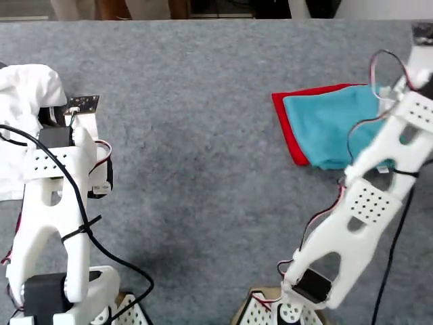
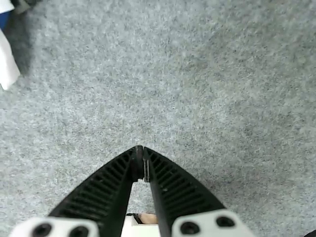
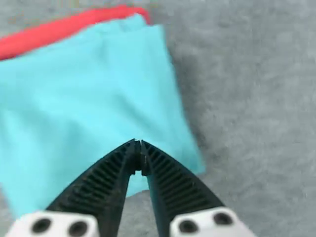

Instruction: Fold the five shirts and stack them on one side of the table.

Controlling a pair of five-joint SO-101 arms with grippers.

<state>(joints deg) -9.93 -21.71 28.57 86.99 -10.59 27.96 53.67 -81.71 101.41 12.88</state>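
Item 1: turquoise shirt (image 1: 328, 122), soft cloth, folded to a rough rectangle. Lies flat at one side of the table. Ref. point for all entries below.

Item 2: red shirt (image 1: 287, 115), soft cloth, folded flat. Directly under the turquoise shirt and touching it. Shows as a narrow band along that shirt's far edge and the edge facing mid-table. Together a two-pc stack.

Item 3: white shirt (image 1: 24, 88), soft cloth, rumpled heap, not folded. Well apart from the turquoise shirt, at the opposite side of the table.

Item 4: grey felt-like table cover (image 1: 203, 149), flat, nappy. Lies under the turquoise shirt and all else. A wide bare stretch runs btwn the stack and the white heap.

Item 5: right arm (image 1: 369, 203), white perforated plastic w/ loose wires. Slants across the turquoise shirt and hides part of it.

Item 6: right gripper (image 3: 138, 154), black ribbed fingers. Clenched, tips meeting, no cloth seen btwn them. Hangs over the turquoise shirt near its edge. Doesn't touch the cloth.

Item 7: left arm (image 1: 54, 196), white perforated plastic w/ black cable. Well apart from the turquoise shirt, partly over the white shirt.

Item 8: left gripper (image 2: 139, 160), black ribbed fingers. Clenched tight, grasping nothing. Sits over bare grey cover, well apart from the turquoise shirt.
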